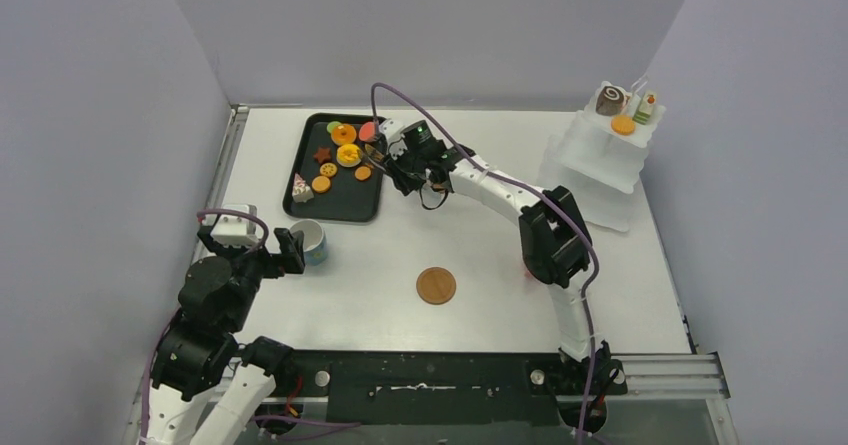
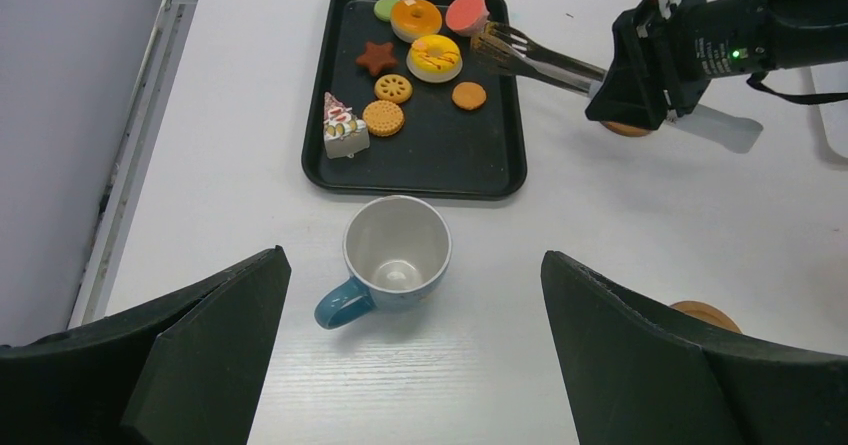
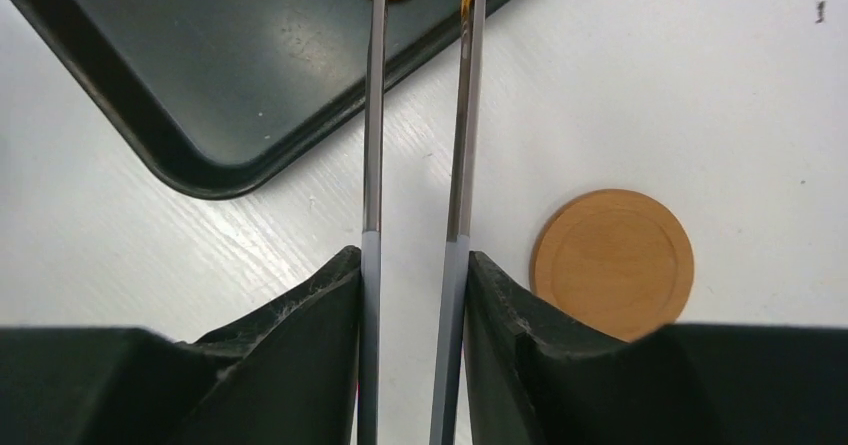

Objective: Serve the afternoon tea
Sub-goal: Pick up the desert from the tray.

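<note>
Toy pastries lie on the black tray (image 2: 420, 170): an orange doughnut (image 2: 416, 17), a yellow doughnut (image 2: 434, 57), a pink piece (image 2: 466, 12), a star cookie (image 2: 377, 58), round cookies (image 2: 383, 118), an orange disc (image 2: 468, 95) and a cake slice (image 2: 343, 130). My right gripper (image 1: 400, 165) (image 3: 412, 260) is shut on the metal tongs (image 2: 540, 63) (image 3: 372, 115). Their tips sit between the pink piece and the yellow doughnut. The blue cup (image 2: 395, 255) (image 1: 310, 242) stands upright below the tray. Just before it, my left gripper (image 2: 412, 258) (image 1: 252, 248) is open and empty.
A white tiered stand (image 1: 600, 165) at the right carries a chocolate roll (image 1: 610, 100), an orange cookie (image 1: 623, 124) and a small green-white piece (image 1: 646, 108). One wooden coaster (image 1: 436, 285) lies mid-table. Another coaster (image 3: 612, 263) lies under my right gripper. Grey walls close three sides.
</note>
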Tool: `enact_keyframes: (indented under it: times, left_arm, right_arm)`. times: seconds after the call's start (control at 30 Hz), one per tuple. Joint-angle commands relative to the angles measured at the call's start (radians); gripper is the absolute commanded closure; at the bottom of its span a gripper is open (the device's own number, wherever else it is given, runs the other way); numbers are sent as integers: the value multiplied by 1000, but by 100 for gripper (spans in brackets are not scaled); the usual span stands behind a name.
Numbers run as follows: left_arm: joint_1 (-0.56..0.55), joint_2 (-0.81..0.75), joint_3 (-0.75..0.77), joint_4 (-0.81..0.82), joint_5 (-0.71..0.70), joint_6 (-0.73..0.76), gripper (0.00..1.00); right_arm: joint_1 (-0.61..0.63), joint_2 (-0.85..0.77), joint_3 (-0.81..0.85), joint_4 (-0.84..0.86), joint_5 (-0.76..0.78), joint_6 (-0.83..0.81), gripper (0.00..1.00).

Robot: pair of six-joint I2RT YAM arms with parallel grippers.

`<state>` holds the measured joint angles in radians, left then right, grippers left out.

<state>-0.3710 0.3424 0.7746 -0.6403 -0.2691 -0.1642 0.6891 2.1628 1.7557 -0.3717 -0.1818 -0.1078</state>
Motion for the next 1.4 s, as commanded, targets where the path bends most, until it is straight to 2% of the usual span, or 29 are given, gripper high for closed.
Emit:
enact_keyframes:
  times: [0.0,0.2,0.5,0.87,1.37]
  left_arm:
    - [6,11,20,29,-3,-11,3]
    - [6,4,13,36,9,-6,3]
    - [6,-14,9,37,9,-3,3]
    - [7,-23,5,43,16,2,3]
    - [7,-22,6,48,21,5,3]
  right_arm:
    - [31,-105,109,-119,79,45,64]
    - [77,-112,187,-222,144,69,63]
    - [107,34,430,-433,216,108,61]
    - [121,136,518,-494,237,146,59]
    - [121,207,553,-482,229,146,57]
